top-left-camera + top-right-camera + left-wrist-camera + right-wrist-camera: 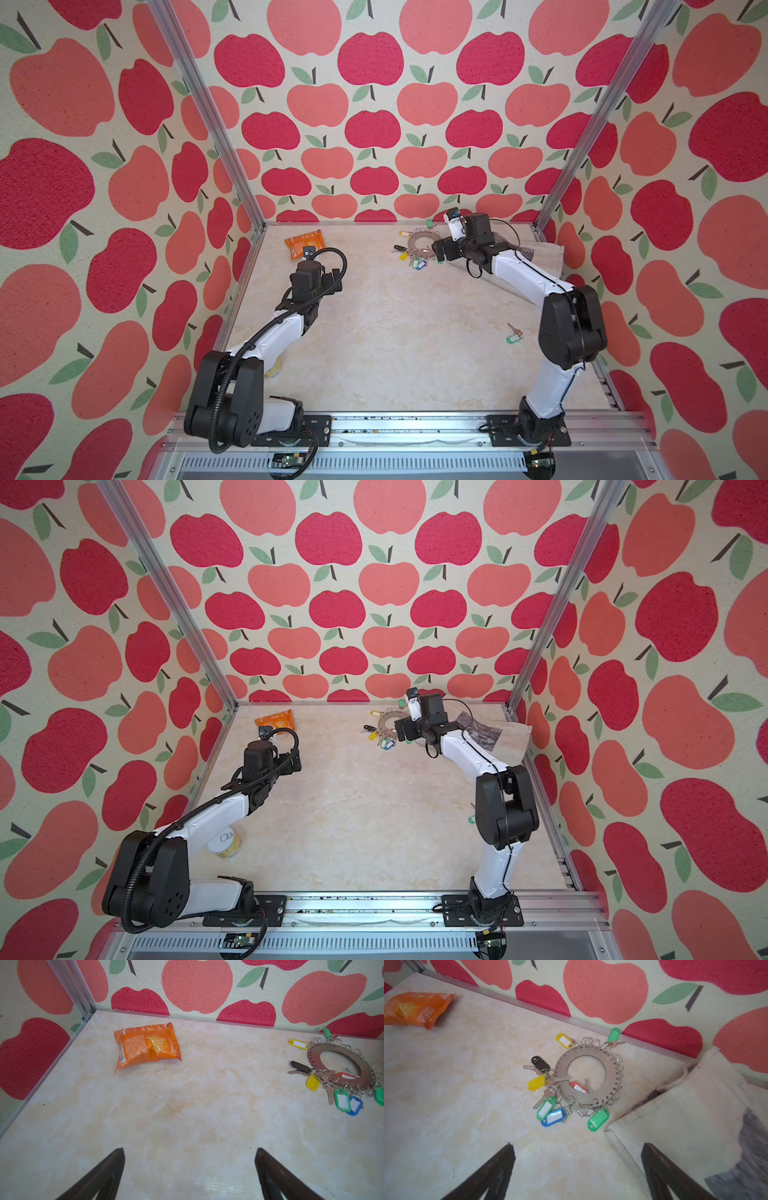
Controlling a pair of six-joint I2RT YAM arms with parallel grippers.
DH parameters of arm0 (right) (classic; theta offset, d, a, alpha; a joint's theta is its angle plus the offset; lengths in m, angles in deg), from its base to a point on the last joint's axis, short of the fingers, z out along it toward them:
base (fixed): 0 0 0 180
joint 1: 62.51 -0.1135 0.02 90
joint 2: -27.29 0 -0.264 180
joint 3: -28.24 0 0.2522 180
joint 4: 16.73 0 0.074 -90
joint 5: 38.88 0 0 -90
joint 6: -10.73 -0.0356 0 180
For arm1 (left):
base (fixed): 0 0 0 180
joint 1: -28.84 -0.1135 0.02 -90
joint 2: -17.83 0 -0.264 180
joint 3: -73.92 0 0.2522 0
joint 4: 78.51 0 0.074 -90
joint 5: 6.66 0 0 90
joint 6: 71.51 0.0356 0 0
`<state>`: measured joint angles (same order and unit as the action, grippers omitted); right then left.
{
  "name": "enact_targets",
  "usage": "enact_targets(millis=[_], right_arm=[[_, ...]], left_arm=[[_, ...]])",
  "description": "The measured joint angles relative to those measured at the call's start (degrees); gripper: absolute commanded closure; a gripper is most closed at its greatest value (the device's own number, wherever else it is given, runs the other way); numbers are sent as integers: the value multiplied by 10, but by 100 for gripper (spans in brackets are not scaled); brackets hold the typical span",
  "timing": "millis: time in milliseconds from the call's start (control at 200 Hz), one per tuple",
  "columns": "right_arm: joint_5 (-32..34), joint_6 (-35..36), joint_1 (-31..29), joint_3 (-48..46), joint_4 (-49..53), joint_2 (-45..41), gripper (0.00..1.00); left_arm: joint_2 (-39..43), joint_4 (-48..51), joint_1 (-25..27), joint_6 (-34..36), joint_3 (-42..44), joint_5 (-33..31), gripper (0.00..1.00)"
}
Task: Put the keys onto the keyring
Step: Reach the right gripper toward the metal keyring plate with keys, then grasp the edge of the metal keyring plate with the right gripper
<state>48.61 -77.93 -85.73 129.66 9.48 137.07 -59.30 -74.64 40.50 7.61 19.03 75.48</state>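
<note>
Orange packet (146, 1046), grey-brown keyring (584, 1051), marbled cream table (187, 1115), apple-print walls (374, 62)

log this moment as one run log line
left gripper: open, empty | right gripper: open, empty, facing keyring | green-tagged key: lying loose, apart from keyring

Enclosed robot test cell: aluminium frame posts (209, 116), apple-print fabric walls (374, 104), marble-look tabletop (395, 332), arms (515, 274) bolted to front rail (415, 428)

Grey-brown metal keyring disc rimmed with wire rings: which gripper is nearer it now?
Right. The right gripper is open just beside the keyring disc, aimed at it. The left gripper, also open, is far off across the workspace, close to the orange foil packet.
</note>
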Motion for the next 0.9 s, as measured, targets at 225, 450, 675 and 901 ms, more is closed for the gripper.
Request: enact_targets(millis=[225, 450, 675, 901], right_arm=[[-51, 11, -3, 285, 132, 220, 1], [-77, 12, -3, 542, 276, 379, 1], [-87, 12, -3, 573, 336, 422, 1], [-90, 16, 0, 579, 344, 443, 1]], left_arm=[[22, 33, 0, -18, 3, 34, 1], [28, 50, 0, -28, 4, 50, 1], [28, 55, 0, -34, 4, 58, 1], [30, 65, 0, -39, 5, 58, 1]])
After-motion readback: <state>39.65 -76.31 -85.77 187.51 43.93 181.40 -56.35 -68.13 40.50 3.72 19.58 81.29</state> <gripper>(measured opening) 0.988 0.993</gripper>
